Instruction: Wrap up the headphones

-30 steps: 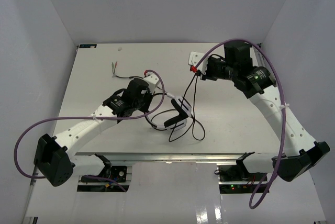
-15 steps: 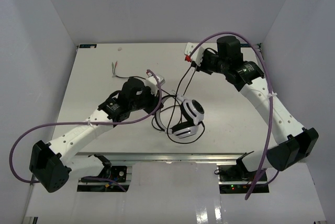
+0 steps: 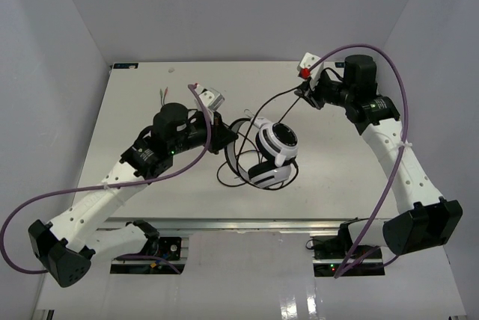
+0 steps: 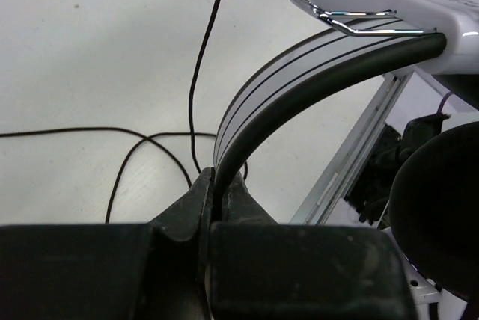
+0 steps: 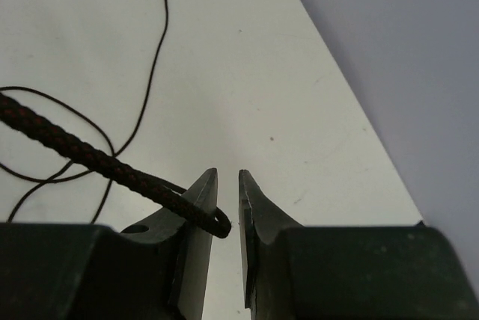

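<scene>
Headphones [image 3: 273,154] hang above table [image 3: 340,174] centre, between both arms. Left gripper [image 4: 213,194] is clenched on headband [image 4: 299,73]. Right gripper [image 5: 227,185] is at cable [image 5: 82,152], jaws nearly together; slack loops lie on table

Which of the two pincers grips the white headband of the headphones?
The left pincer: its jaws clamp the headband. The right pincer has only the braided cable at its tips.

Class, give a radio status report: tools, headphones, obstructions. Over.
Left tool clamped on headband. Right tool nearly closed, cable at its mouth, grip unclear. Headphones above mid-table, cable loose in loops. No obstruction seen.
</scene>
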You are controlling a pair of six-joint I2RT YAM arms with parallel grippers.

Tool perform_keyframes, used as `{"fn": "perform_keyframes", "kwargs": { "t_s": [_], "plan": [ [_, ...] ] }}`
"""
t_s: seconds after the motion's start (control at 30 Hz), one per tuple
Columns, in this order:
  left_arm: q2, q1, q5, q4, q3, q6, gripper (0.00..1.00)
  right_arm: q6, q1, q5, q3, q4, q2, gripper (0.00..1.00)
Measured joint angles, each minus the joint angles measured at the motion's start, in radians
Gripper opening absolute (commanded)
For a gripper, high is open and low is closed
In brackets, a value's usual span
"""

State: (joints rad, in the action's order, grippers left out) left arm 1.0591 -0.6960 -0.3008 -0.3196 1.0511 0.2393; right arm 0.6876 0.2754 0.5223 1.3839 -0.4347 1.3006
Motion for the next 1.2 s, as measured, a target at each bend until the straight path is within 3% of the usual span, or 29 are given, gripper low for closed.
{"fn": "perform_keyframes", "kwargs": {
  "t_s": [0.4,0.6,0.67,0.77,0.9,1.03,1.2],
  "plan": [
    [0.015,0.0,0.081,-0.047,0.184,0.084,0.0,-0.201,-0.143,0.358,-0.152,0.12,0.002,0.26],
    [0.104,0.0,0.164,-0.132,0.354,0.116,0.0,-0.449,-0.161,0.595,-0.276,0.4,0.003,0.3],
    [0.137,0.0,0.185,-0.171,0.408,0.123,0.0,-0.551,-0.154,0.648,-0.313,0.509,0.01,0.4],
    [0.183,0.0,0.215,-0.226,0.478,0.127,0.0,-0.657,-0.139,0.683,-0.319,0.628,0.039,0.75],
    [0.219,0.0,0.258,-0.315,0.544,0.128,0.0,-0.776,-0.118,0.666,-0.351,0.799,0.05,0.97],
    [0.244,0.0,0.303,-0.406,0.609,0.131,0.0,-0.93,-0.054,0.596,-0.45,1.053,0.078,0.91],
    [0.272,0.0,0.334,-0.5,0.68,0.149,0.0,-1.104,0.094,0.459,-0.616,1.387,0.171,0.9]
  ]
}}
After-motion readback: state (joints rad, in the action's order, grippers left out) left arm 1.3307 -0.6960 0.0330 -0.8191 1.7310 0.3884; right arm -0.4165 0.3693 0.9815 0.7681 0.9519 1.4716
